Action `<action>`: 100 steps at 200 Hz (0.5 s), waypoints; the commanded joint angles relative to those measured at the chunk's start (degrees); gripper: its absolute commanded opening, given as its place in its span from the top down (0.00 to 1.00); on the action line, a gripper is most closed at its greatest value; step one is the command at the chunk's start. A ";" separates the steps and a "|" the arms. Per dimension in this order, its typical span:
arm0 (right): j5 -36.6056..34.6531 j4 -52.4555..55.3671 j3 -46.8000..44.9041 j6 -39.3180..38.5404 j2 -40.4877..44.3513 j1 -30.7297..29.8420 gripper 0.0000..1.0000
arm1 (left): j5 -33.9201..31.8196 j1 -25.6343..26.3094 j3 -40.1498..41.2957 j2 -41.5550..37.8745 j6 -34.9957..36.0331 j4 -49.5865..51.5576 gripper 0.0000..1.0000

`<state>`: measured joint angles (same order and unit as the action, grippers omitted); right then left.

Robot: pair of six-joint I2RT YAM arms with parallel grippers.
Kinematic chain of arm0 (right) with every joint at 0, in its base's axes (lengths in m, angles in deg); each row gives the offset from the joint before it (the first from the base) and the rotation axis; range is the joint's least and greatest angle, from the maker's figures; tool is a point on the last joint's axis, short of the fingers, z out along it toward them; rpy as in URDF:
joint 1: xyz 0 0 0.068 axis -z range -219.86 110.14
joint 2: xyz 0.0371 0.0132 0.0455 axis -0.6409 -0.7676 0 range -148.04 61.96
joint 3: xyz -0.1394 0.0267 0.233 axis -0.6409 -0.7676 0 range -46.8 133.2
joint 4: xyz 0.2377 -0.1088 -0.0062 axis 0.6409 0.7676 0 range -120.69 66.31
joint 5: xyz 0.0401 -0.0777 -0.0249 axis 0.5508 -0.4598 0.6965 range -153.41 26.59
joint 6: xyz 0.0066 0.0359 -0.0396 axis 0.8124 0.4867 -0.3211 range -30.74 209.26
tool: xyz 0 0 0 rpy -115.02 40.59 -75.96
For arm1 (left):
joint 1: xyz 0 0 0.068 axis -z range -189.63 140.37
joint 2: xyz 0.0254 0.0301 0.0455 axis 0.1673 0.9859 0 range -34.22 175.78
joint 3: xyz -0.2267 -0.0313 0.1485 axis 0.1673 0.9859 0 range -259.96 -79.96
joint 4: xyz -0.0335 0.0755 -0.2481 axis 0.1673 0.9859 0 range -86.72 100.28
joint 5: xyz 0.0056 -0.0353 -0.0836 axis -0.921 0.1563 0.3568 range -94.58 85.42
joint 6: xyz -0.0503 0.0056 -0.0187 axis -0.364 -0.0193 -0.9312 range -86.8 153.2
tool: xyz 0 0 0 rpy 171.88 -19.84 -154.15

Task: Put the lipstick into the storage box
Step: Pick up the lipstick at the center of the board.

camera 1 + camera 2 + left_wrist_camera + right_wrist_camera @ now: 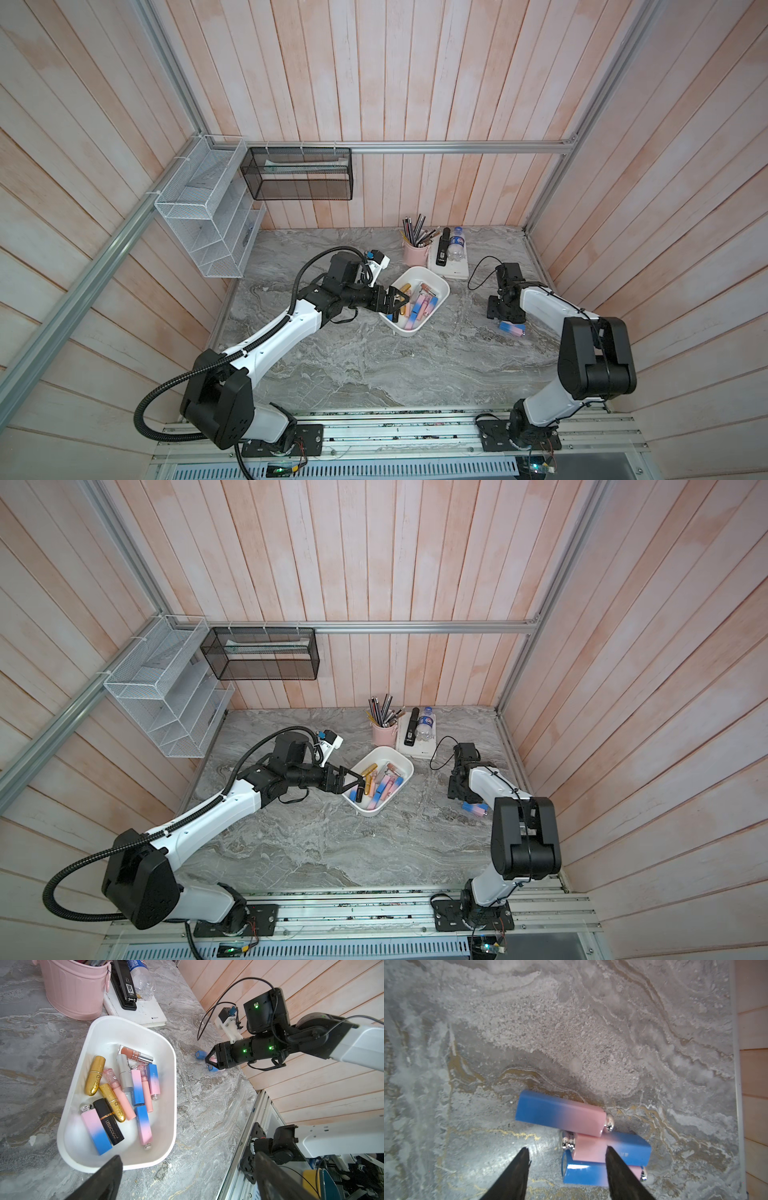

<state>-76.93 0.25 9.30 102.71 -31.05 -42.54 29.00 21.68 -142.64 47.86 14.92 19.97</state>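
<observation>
Wide-open left tool (400,304) hangs empty over storage box (116,1030) holding many lipsticks (124,1093); right tool (568,1148) parted, empty.

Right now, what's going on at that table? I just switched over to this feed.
The left gripper hovers open and empty over one end of the storage box, which already holds a jumble of lipsticks. The right gripper is down at three pink-and-blue lipsticks piled on the table, apart from the box. Its jaws stand apart around the end of the middle one, not clamped on it. Those three are not yet in the box.
</observation>
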 commanded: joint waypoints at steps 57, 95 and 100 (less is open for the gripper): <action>-2.56 -1.02 6.69 -0.20 -7.67 0.39 0.39 | -1.78 0.23 -0.98 -1.28 1.69 1.68 0.00; -1.98 -0.13 7.80 0.43 -8.30 0.33 0.39 | -2.93 0.14 -0.72 -2.13 3.06 2.96 0.00; -2.04 0.02 7.61 0.49 -8.06 0.38 0.39 | -3.04 0.13 -0.67 -2.10 3.12 3.02 0.00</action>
<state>-78.70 -1.21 16.58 102.73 -38.53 -42.43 27.25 21.68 -142.64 47.34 16.08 21.67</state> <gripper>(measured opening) 0.606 0.997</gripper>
